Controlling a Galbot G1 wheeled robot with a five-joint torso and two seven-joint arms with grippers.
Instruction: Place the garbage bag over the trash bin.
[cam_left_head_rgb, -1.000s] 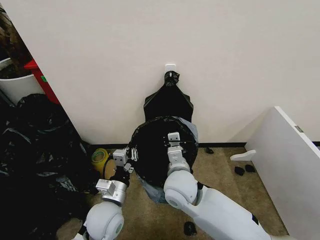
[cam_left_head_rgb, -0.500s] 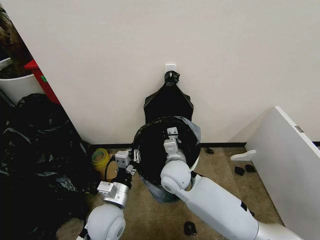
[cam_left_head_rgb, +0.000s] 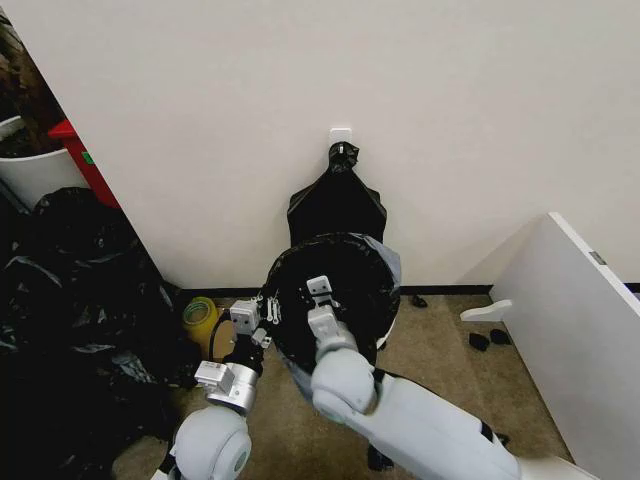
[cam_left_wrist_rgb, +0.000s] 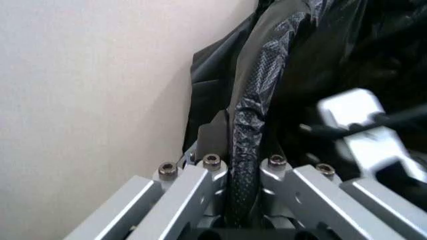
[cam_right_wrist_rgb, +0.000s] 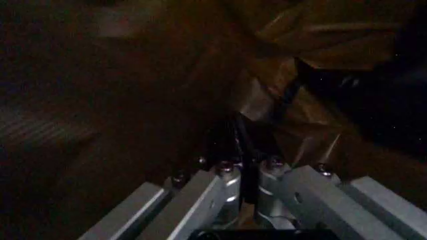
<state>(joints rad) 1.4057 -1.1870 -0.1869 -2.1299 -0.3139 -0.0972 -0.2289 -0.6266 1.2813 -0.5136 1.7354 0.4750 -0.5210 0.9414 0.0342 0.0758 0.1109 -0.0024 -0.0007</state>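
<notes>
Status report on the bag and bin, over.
Left gripper clamped on garbage bag edge at bin's left side. Right gripper down inside the bag, shut on plastic. Bag mouth spread over trash bin. Nothing obstructing.

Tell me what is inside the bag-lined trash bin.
The right gripper reaches into the garbage bag lining the trash bin. The bin's bottom is covered by black plastic. The left gripper clamps the bag's rim.

trash bin: mostly hidden by garbage bag | right hand: too dark
</notes>
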